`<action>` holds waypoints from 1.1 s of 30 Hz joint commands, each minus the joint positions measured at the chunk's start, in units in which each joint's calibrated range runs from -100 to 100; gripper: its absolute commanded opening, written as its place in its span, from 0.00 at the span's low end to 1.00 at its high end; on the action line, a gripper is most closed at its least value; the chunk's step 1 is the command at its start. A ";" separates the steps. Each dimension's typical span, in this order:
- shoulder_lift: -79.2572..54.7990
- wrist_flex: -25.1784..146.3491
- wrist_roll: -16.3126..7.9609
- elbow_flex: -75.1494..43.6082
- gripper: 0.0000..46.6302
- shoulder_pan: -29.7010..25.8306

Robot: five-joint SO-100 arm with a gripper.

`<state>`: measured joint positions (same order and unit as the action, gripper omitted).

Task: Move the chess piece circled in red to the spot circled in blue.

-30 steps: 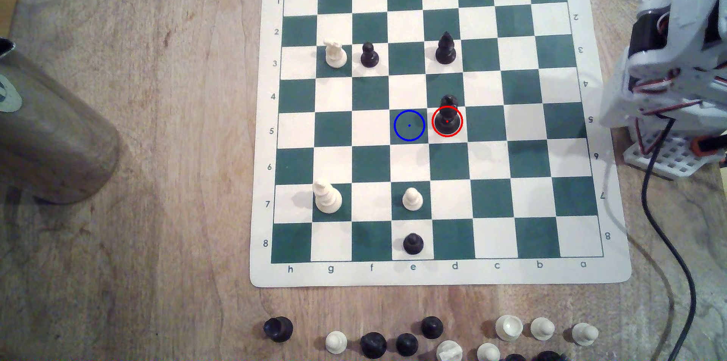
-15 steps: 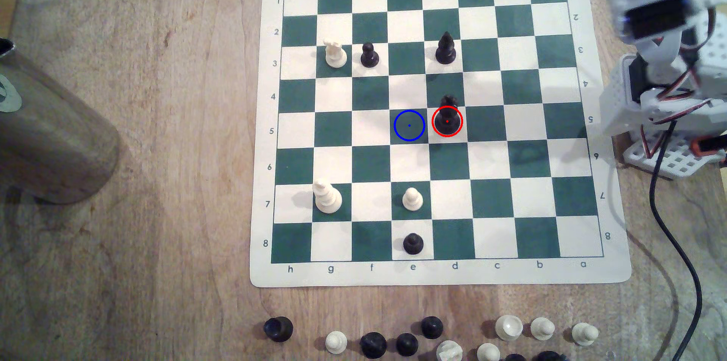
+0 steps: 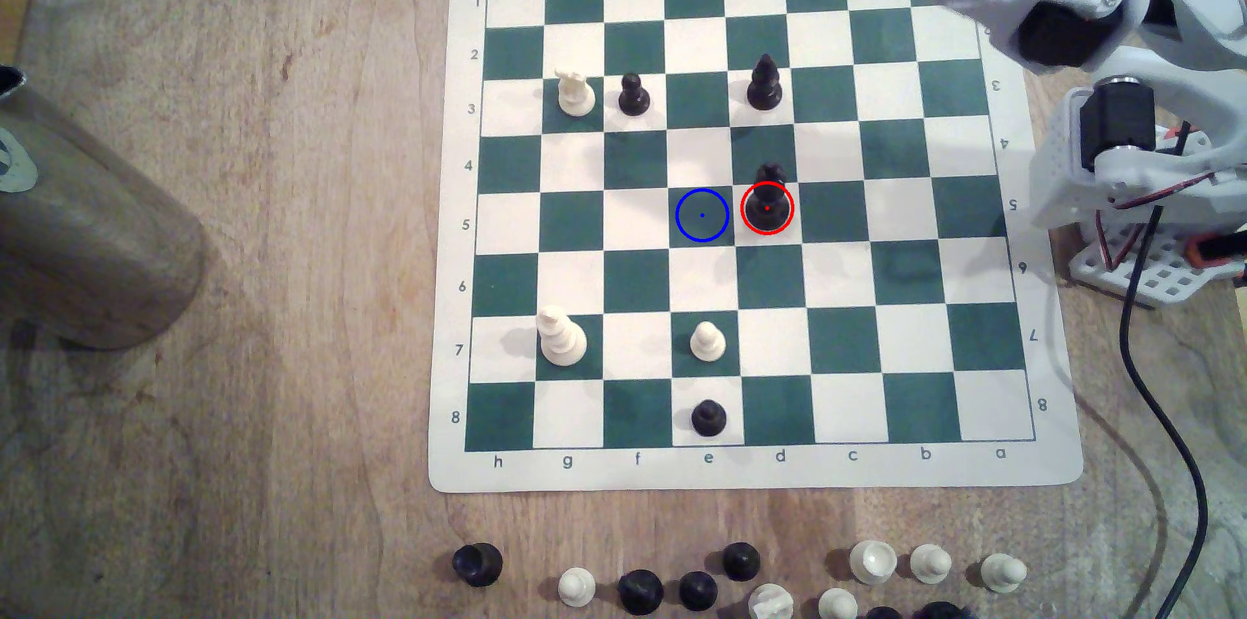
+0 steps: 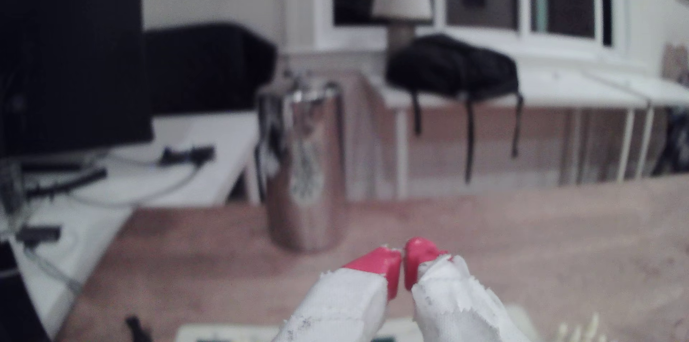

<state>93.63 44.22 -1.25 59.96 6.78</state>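
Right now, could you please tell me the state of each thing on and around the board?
tool: shut, holding nothing, over the board's far corner.
chess piece: upright in the red ring, untouched.
spot: vacant dark green square.
white pawn: upright on its square.
metal cup: upright on the table, beside the board.

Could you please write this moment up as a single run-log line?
phase: approach | gripper: shut, empty, over board's far corner | chess piece: untouched in red ring | spot: vacant

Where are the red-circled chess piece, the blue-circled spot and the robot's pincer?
chess piece (image 3: pixel 767 209), exterior view, on its round base.
spot (image 3: pixel 702 215), exterior view, on the blue centre dot.
gripper (image 4: pixel 402 265), wrist view, between its red tips.
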 commanded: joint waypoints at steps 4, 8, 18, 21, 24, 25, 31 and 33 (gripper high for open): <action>-18.67 30.80 -1.47 -20.34 0.07 -1.82; -24.02 31.37 -3.81 -20.44 0.20 -2.21; -39.73 35.06 -6.20 -27.78 0.32 -2.76; -43.46 35.55 -5.62 -29.05 0.35 -3.23; -46.94 34.97 -4.54 -29.14 0.36 -3.70; -47.79 34.48 -4.35 -29.14 0.36 -3.70; -55.60 30.88 -2.93 -28.69 0.36 -2.76; -59.17 29.08 -2.59 -28.50 0.37 -2.76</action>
<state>38.33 75.94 -4.47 35.83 3.83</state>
